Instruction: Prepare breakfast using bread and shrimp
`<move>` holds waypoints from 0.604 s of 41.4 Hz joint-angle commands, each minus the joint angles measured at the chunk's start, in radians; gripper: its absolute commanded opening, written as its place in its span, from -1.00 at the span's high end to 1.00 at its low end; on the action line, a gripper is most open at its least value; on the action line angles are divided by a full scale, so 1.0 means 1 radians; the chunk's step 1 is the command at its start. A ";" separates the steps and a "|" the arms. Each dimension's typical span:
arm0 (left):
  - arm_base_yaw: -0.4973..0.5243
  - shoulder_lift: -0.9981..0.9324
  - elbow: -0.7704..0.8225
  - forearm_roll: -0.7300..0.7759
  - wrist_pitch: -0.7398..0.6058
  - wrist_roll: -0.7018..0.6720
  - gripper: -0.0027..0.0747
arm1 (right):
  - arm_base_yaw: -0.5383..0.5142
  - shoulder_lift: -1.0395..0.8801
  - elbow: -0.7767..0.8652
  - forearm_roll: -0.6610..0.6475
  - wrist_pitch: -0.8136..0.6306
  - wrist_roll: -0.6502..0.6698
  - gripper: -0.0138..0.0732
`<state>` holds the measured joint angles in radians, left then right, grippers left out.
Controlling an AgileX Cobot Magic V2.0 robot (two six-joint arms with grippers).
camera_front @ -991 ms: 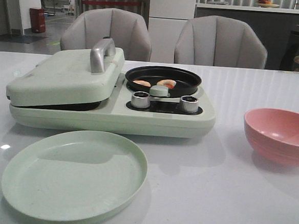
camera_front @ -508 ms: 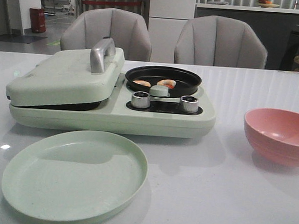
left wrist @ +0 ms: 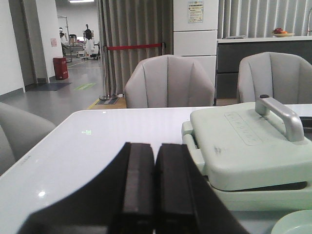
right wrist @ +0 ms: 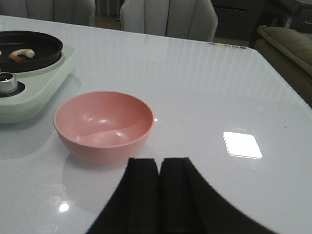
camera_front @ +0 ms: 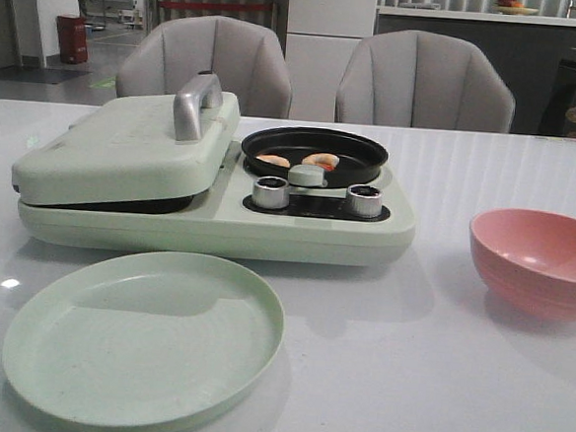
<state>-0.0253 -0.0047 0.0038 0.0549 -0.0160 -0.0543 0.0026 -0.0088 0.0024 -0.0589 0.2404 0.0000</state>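
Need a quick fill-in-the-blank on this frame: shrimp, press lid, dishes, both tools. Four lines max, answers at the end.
1. The shrimp lie in the round ____ pan on the cooker.
2. The press lid with the metal handle is ____.
3. The pink bowl is empty; the green plate is also ____.
4. The left tool and right tool are both ____.

Missing words: black; closed; empty; shut

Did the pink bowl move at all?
No. The bowl sits at the same spot right of the cooker, same gap as before.
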 commanded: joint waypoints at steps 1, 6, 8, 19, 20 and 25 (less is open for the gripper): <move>0.001 -0.023 0.032 -0.009 -0.083 -0.011 0.66 | -0.006 -0.021 0.026 -0.005 -0.215 0.000 0.60; 0.001 -0.023 0.032 -0.009 -0.083 -0.011 0.66 | -0.006 -0.021 0.023 -0.001 -0.224 0.000 0.60; 0.001 -0.023 0.032 -0.009 -0.083 -0.011 0.66 | -0.006 -0.021 0.023 0.007 -0.230 0.000 0.60; 0.001 -0.023 0.032 -0.009 -0.083 -0.011 0.66 | -0.006 -0.021 0.023 0.085 -0.240 0.000 0.60; 0.001 -0.023 0.032 -0.009 -0.083 -0.011 0.66 | -0.006 -0.021 0.023 0.096 -0.240 0.000 0.60; 0.001 -0.023 0.032 -0.009 -0.083 -0.011 0.66 | -0.006 -0.021 0.023 0.099 -0.252 0.000 0.60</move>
<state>-0.0253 -0.0047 0.0038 0.0549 -0.0160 -0.0550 0.0026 -0.0096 0.0290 0.0263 0.0922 0.0000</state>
